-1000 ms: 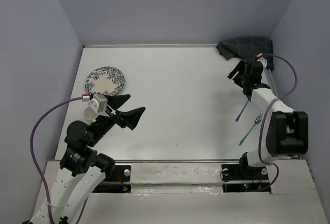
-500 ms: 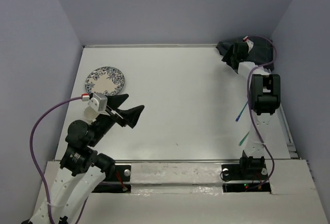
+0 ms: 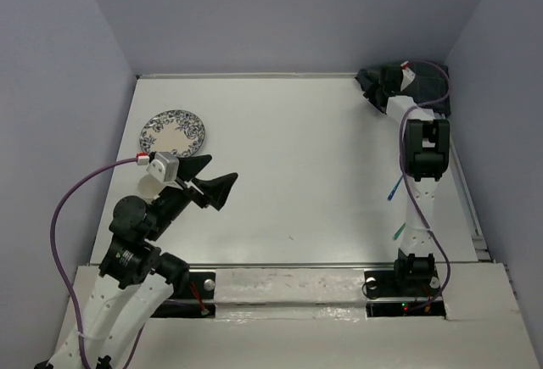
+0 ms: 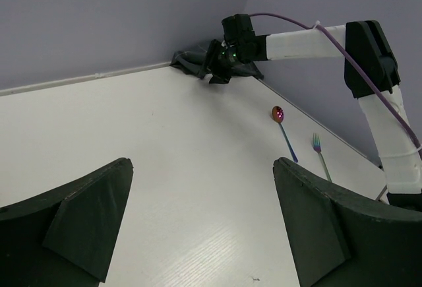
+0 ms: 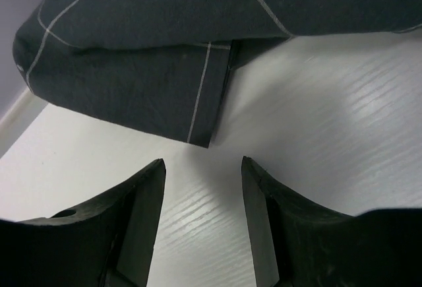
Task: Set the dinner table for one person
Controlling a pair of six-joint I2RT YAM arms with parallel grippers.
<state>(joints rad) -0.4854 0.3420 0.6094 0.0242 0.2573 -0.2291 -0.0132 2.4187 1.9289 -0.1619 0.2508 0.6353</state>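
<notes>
The white dinner table [image 3: 305,148] fills the top view. A dark grey checked placemat [image 3: 373,75] lies bunched in its far right corner. My right gripper [image 3: 378,97] is open and empty, low over the table. In the right wrist view its tips [image 5: 203,161] stand just short of the placemat's folded corner [image 5: 165,69]. My left gripper [image 3: 212,178] is open and empty above the table's left middle, and the left wrist view [image 4: 201,163] shows bare tabletop between its fingers. The placemat [image 4: 191,61] and right gripper [image 4: 217,69] show far off there.
A blue-patterned plate [image 3: 173,133] lies at the far left, and a pale cup [image 3: 150,186] stands beside my left arm. A blue-handled spoon [image 3: 394,189] and a green-handled fork [image 3: 399,232] lie at the right, partly under my right arm. Walls close in the far, left and right sides.
My right arm has stretched out to the far right corner, carrying its open gripper from beside the spoon to the placemat's edge. My left arm has barely moved.
</notes>
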